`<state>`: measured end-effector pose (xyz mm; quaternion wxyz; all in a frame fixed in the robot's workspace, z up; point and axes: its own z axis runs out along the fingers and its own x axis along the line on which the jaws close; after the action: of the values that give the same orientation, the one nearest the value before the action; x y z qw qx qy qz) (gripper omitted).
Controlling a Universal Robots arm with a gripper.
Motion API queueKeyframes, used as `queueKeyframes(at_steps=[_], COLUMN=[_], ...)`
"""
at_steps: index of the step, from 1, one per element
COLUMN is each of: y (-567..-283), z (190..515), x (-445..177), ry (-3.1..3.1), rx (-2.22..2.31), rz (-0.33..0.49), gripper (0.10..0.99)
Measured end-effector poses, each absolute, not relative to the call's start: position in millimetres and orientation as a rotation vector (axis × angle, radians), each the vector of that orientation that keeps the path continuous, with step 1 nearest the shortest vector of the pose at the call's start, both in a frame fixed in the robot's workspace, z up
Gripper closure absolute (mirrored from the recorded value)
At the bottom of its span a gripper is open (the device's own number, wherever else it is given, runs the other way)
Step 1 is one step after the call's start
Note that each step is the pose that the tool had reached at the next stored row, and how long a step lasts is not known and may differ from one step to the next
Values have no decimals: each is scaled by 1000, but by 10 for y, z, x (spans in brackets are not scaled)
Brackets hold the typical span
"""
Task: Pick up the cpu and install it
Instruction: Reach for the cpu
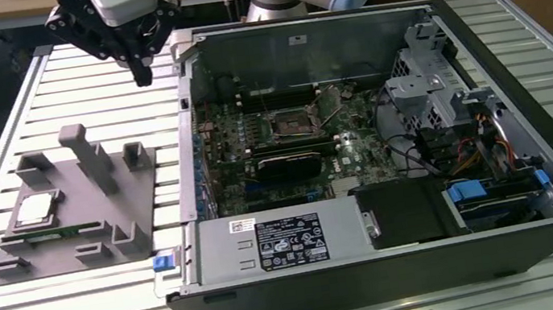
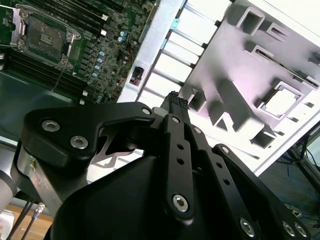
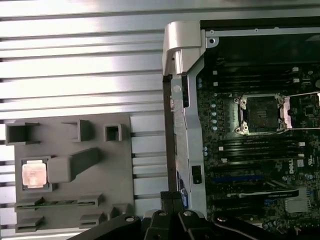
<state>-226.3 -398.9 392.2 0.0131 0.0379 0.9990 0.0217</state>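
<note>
The cpu (image 1: 35,209) lies flat in a square pocket of the grey holder block (image 1: 102,228) on the slatted table, at the exterior view's left. Both wrist views show it too, as a pale shiny square (image 2: 280,102) (image 3: 34,175). My gripper (image 1: 142,76) hangs high above the table between the holder and the open computer case, well away from the cpu. Its black fingertips (image 2: 174,99) meet with nothing between them, and they also appear in the first wrist view (image 3: 172,197). The motherboard's socket (image 1: 294,122) (image 3: 262,115) (image 2: 45,37) sits open inside the case.
The open computer case (image 1: 527,87) fills the table's middle and the exterior view's right, with drive cages, cables and a power supply (image 1: 278,240) inside. Upright posts (image 1: 93,160) rise from the holder, and a green memory stick (image 1: 49,234) lies in its slot near the cpu.
</note>
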Motion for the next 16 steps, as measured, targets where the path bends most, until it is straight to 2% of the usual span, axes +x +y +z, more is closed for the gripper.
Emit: queueKeyframes(at_steps=[16], y=[-3989], z=[3919], x=[-2412], ry=[3112], rx=[118], rz=[68], gripper=[980])
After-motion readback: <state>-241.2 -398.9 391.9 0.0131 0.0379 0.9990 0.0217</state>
